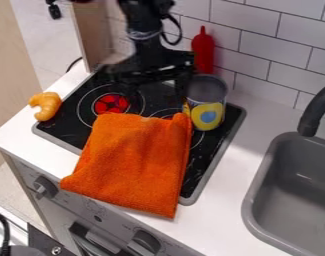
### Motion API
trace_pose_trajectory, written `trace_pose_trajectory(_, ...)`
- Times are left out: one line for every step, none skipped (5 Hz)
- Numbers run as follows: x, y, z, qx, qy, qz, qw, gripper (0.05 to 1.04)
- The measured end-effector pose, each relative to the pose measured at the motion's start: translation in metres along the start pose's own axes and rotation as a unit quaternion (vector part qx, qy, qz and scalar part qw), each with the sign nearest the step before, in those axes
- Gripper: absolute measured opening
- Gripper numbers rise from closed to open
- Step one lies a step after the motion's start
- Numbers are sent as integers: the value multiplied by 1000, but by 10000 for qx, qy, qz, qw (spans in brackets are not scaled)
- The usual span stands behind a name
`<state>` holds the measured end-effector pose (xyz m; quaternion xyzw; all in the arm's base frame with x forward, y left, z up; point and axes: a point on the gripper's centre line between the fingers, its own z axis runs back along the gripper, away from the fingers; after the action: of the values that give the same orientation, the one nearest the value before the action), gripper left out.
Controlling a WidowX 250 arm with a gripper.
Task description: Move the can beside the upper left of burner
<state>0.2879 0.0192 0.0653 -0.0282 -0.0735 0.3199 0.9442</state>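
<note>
A robot's gripper (pixel 156 89) hangs over the far side of a toy stovetop (pixel 210 162), its fingers apart, seemingly to straddle the rim of the can (pixel 206 106) standing upright near the far right corner, behind a spread orange towel (pixel 134 162) likely left as clutter.

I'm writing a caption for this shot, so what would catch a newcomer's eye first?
Most likely the bright orange cloth, spread over the black glass stovetop and hanging past its front edge. Next, the glowing red burner ring behind it on the left, and the open metal can with a yellow and blue label at the stovetop's right.
</note>
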Motion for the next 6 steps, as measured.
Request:
trace_pose_trajectory(-13,-21,-2,-52,-11,128,9999,998)
trace_pose_trajectory(-16,-32,-16,-23,-75,175,9998,998)
trace_pose_trajectory(-9,-46,-19,-324,-152,394,9986,998)
trace_pose_trajectory(-4,-58,-29,-349,-135,485,9981,998)
trace_pose_trajectory(4,-63,-40,-227,-188,832,9961,998)
trace_pose_trajectory(12,-65,-42,-238,-245,1159,9927,998)
